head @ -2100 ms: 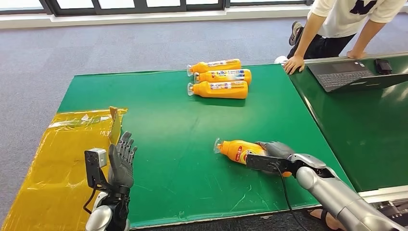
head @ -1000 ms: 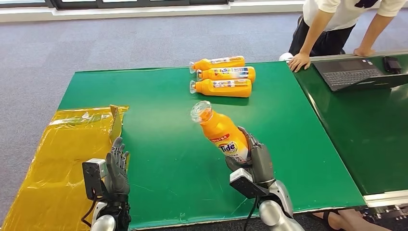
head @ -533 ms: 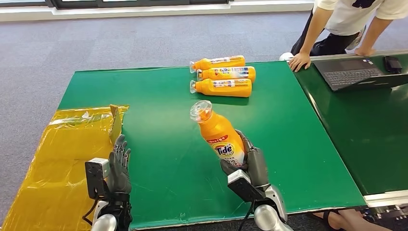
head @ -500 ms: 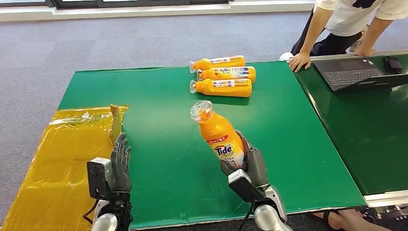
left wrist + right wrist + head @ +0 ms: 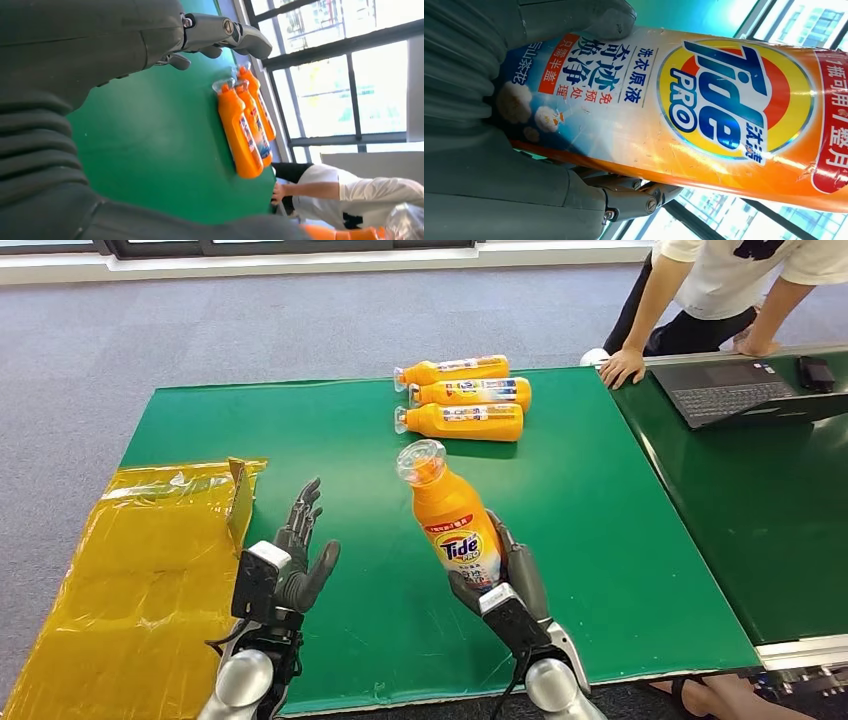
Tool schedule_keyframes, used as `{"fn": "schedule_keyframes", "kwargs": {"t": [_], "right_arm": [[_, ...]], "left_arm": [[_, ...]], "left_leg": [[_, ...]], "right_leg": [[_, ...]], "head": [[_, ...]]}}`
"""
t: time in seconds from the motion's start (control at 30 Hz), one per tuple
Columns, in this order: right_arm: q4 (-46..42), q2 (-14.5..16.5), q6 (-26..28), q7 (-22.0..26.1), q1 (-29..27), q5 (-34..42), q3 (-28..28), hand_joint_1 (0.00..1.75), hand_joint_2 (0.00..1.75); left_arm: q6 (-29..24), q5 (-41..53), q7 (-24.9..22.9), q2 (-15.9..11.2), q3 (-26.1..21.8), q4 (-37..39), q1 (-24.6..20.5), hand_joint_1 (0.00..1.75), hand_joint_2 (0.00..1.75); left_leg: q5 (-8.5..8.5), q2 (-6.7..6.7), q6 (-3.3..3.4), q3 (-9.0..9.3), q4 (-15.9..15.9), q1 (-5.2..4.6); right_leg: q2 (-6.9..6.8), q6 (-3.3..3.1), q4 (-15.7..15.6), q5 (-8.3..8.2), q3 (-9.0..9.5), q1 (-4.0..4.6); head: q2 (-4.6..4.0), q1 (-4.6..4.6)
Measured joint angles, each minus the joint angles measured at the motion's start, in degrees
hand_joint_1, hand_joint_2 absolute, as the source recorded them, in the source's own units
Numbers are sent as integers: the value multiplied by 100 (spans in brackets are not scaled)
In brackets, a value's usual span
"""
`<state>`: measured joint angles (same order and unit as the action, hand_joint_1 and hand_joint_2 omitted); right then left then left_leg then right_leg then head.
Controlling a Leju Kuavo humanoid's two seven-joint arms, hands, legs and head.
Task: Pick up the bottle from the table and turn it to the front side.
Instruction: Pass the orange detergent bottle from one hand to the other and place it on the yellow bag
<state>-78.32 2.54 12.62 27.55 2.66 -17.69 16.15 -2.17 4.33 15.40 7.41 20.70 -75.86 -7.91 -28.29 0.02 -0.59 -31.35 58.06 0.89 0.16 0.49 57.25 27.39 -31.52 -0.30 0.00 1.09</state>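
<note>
bottle: the orange detergent bottle [image 5: 453, 525] is lifted off the green desk [image 5: 330, 450], nearly upright with its clear cap tipped slightly away from the robot; the printed front label faces the head camera.
right hand: the right hand [image 5: 500, 585] is clenched around the bottle's lower body, thumb on one side and fingers behind; the right wrist view shows the thumb pressed on the label's edge.
left hand: the left hand [image 5: 296, 560] is released, fingers spread, raised above the desk beside the bottle but well apart from it.
handling: judged as a stiff plastic body, glossy and likely slippery on the label film; if full it would be top-heavy held this low, so a grasp nearer mid-body would steady it.
where to hold: the flatter sides below the neck look the surest place; the cap end is narrow and smooth.
task state: the front side appears already turned to view.
others: three more bottles [image 5: 460, 422] lie side by side at the far edge; a yellow sheet [image 5: 120, 570] covers the desk's left end; a person [image 5: 700, 290] leans by a laptop [image 5: 725, 390].
</note>
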Motion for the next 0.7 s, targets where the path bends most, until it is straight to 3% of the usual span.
{"fn": "schedule_keyframes", "kwargs": {"t": [0.33,0.7], "right_arm": [[11,45,-6,-2,5,13,0,175,175],[208,147,-128,-72,147,-45,0,175,175]], "left_arm": [[106,-26,-63,50,124,226,-204,0,175],[820,-426,-539,186,569,881,-788,0,175]], "left_leg": [[0,1,0,-2,0,0],[6,0,-1,-5,1,-2]], "right_leg": [[2,-1,0,-1,-4,0],[1,2,0,-6,-4,-2]], "head": [[0,0],[0,0]]}}
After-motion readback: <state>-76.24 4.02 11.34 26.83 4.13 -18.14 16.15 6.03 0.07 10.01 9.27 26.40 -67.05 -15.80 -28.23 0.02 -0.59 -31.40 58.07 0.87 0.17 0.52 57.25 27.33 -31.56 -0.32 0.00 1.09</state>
